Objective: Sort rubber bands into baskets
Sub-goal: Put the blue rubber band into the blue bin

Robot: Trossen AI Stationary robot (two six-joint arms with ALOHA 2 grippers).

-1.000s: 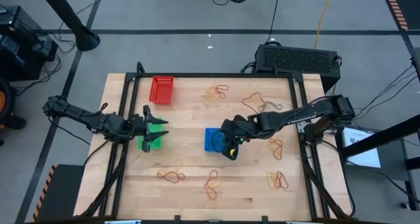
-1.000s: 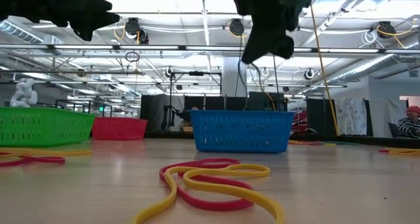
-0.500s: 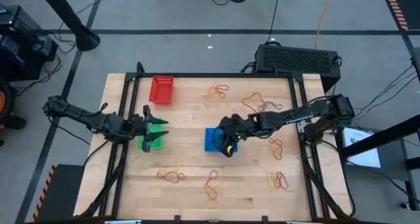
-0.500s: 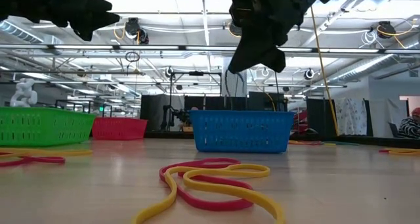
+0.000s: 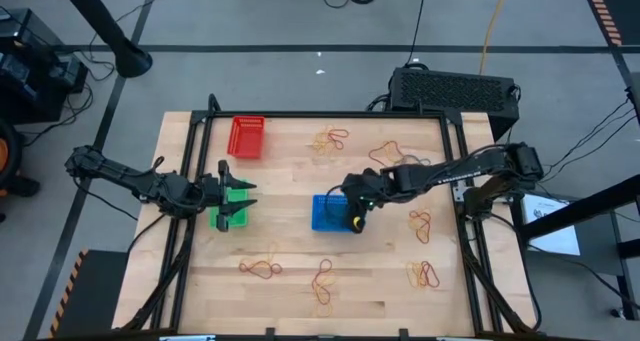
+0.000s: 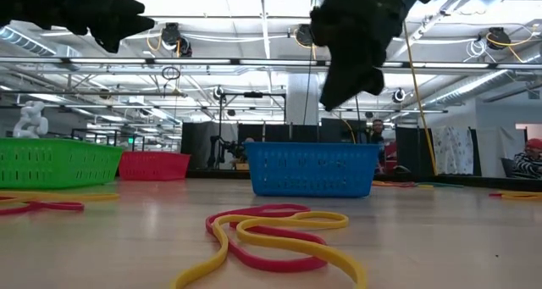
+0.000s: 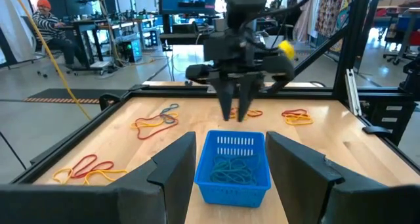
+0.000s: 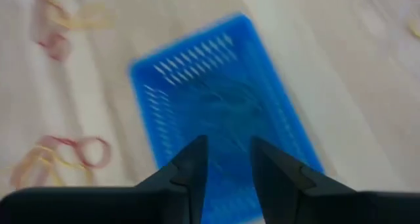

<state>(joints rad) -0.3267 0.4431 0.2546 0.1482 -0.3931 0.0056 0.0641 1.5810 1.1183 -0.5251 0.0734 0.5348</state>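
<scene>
The blue basket (image 5: 328,213) stands mid-table, with dark rubber bands (image 7: 233,173) lying in it. My right gripper (image 8: 228,163) hangs above the basket's right part, fingers pointing down, open, with nothing between them; it also shows in the left wrist view (image 7: 237,112). The green basket (image 5: 236,207) stands at the left, and my left gripper (image 5: 232,195) waits open above it. The red basket (image 5: 247,137) stands at the far left. Loose red and yellow rubber bands (image 6: 279,234) lie flat on the wood.
Clumps of rubber bands lie near the front edge (image 5: 262,269) (image 5: 322,279) (image 5: 422,273), at the far side (image 5: 330,138) (image 5: 392,153) and right of the blue basket (image 5: 420,223). A black frame borders the table (image 5: 300,181). A person (image 7: 49,27) sits beyond the table.
My right gripper has drifted from the blue basket's near right corner toward the table's far edge and a little to the right, staying above the basket.
</scene>
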